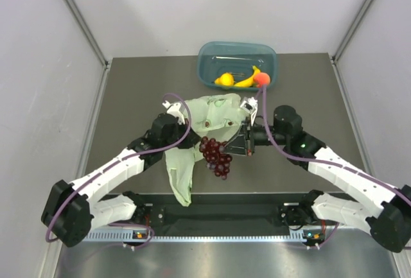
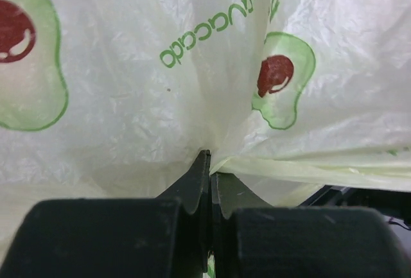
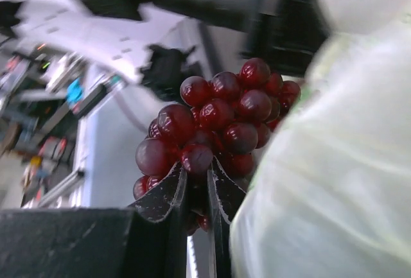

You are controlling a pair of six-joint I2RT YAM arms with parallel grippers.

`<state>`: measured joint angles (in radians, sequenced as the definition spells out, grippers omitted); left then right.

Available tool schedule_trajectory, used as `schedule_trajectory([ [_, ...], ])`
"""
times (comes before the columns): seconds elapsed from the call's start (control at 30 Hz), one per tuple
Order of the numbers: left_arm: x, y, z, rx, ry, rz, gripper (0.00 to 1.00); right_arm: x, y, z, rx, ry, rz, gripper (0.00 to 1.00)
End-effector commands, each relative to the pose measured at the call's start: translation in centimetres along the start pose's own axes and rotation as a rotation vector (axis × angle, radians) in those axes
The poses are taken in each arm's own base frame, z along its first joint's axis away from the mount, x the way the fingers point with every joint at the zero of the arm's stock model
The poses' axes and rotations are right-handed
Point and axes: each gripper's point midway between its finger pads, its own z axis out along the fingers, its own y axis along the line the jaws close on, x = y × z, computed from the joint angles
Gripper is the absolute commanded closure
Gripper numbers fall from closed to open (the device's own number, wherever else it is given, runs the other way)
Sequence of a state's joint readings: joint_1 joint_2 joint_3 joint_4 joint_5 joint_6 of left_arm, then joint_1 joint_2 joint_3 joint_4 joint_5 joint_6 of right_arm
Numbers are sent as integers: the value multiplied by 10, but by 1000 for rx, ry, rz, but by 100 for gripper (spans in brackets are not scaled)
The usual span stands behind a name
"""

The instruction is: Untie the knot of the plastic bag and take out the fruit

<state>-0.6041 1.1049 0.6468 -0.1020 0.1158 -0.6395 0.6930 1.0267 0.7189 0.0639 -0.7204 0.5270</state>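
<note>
The pale green plastic bag is held up crumpled over mid-table, a long strip trailing toward the near edge. My left gripper is shut on a fold of the bag's film; in the left wrist view the bag shows printed avocado marks. My right gripper is shut on the dark purple grape bunch just in front of the bag. In the right wrist view the grapes bulge past the fingertips, with the bag beside them. No knot shows in any view.
A teal tub stands at the table's far edge and holds a yellow round fruit, a banana and an orange-red peach. Grey walls close in left and right.
</note>
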Motion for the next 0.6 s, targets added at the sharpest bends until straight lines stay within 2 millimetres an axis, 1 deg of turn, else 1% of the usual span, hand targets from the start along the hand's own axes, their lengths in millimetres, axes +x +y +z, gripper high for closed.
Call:
schedule_trajectory([
  [0.0,-21,-13,1,34,-64,5,100,-40,96,-35,-348,-26,-279,100],
  [0.03,-21,-12,1,32,-64,3,100,-42,106,-39,-386,-17,-302,100],
  [0.07,-21,-13,1,34,-66,4,100,-47,121,-47,-444,-4,-354,100],
  [0.13,-21,-13,1,35,-65,2,100,-52,125,-51,-462,10,-382,100],
  [0.17,-22,-13,1,38,-69,3,100,-56,131,-53,-489,23,-395,100],
  [0.23,-22,-13,1,38,-69,6,100,-65,126,-50,-487,26,-390,100],
  [0.27,-23,-14,0,38,-71,6,100,-70,128,-51,-492,22,-396,100],
  [0.33,-23,-12,-2,31,-77,8,100,-81,121,-49,-472,1,-392,100],
  [0.37,-23,-12,-3,31,-80,10,100,-84,121,-49,-481,-6,-390,100],
  [0.4,-23,-11,-4,29,-80,13,100,-86,124,-51,-500,-18,-397,100],
  [0.43,-23,-10,-4,21,-83,17,100,-92,134,-56,-541,-38,-409,100],
  [0.47,-25,-10,-6,20,-90,18,100,-83,135,-58,-580,-11,-409,100],
  [0.53,-25,-9,-9,11,-93,21,100,-72,136,-63,-608,23,-401,100],
  [0.57,-29,-9,-11,10,-109,22,100,-62,131,-63,-614,57,-383,100],
])
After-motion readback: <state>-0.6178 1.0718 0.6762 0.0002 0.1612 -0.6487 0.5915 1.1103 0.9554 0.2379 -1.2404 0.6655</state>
